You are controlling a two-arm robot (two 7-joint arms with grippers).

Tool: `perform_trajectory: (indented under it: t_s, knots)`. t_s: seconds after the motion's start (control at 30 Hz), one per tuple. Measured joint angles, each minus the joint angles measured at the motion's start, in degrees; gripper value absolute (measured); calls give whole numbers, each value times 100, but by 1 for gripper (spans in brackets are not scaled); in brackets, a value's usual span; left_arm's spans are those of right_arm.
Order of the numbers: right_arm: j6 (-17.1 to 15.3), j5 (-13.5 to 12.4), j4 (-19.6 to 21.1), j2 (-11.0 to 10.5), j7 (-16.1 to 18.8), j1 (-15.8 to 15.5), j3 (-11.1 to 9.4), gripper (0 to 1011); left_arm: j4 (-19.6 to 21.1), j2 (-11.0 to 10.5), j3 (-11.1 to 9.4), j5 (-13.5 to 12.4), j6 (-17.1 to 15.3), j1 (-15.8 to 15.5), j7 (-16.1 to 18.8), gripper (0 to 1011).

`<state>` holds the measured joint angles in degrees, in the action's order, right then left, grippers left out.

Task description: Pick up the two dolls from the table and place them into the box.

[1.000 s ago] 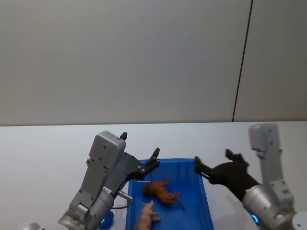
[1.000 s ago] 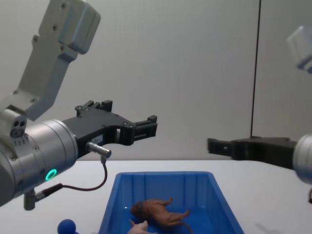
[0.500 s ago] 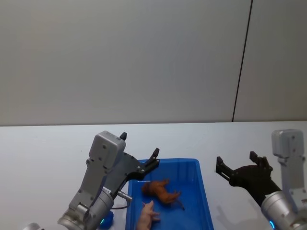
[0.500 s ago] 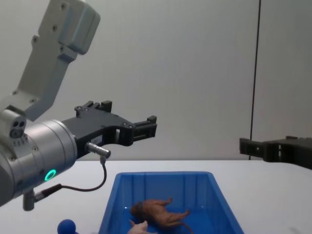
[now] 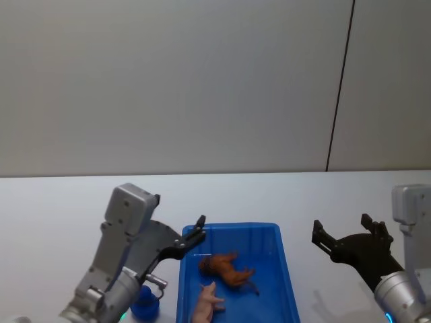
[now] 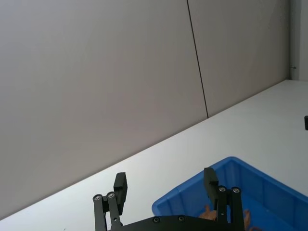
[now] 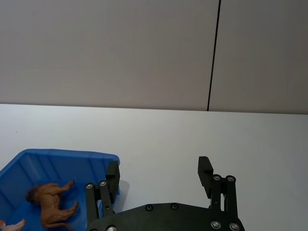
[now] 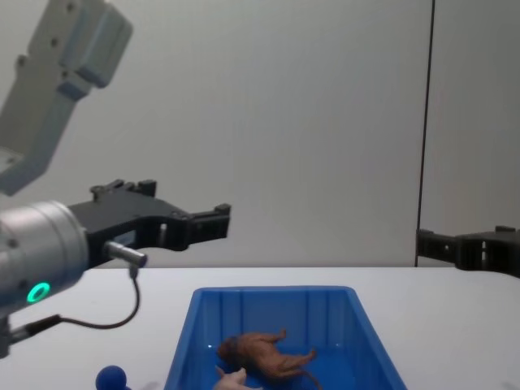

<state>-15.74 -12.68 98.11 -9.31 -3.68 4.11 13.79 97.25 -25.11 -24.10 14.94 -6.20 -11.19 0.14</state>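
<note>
Head view, widest thing first: white table (image 5: 60, 202), running from side to side below a plain grey wall (image 5: 168, 81). Then the bright blue box (image 5: 249, 227), set lengthwise at the table's near edge, about midway along it, with ribbed inner walls.

Next, the left gripper (image 5: 194, 232): black, raised above the table by the box's far-left corner. In the left wrist view, left gripper (image 6: 164, 179) with fingers spread wide and nothing between them, the box's far end low in the gap. From the chest, left gripper (image 8: 218, 223) well above the box rim, over the table's left half.

Right gripper (image 5: 341, 229): also black and raised, out over bare table beyond the box's right wall and well apart from it. In the right wrist view, right gripper (image 7: 159, 167) with jaws wide and empty, aimed toward the table's far edge.

Both dolls inside the box. Reddish-brown lion doll (image 5: 225, 267) lying on the box floor about the middle, head toward the left wall, thin tail trailing toward the right wall. Pale pink pig doll (image 5: 207, 303) just beside it, nearer the box's near end and left wall; touching or apart, cannot tell.

Smallest: blue ball (image 5: 143, 306), on the table just beside the box's left wall, toward the near edge.
</note>
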Motion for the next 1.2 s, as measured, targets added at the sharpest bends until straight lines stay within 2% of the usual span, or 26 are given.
perform_trajectory:
  t_s: [0.23, 0.53, 0.87, 1.2]
  knots:
    - [11, -5, 26, -14, -40, -26, -9, 1001, 254, -282, 161, 330, -395, 197, 74, 1002]
    - [15, -6, 38, -21, -62, -39, -14, 1001, 401, -535, 308, 650, -836, 374, 84, 1002]
    - [21, -6, 46, -26, -74, -46, -19, 1001, 347, -661, 375, 737, -1166, 455, -79, 1002]
    - [21, -5, 51, -29, -80, -51, -19, 1001, 128, -681, 386, 722, -1363, 446, -336, 1002]
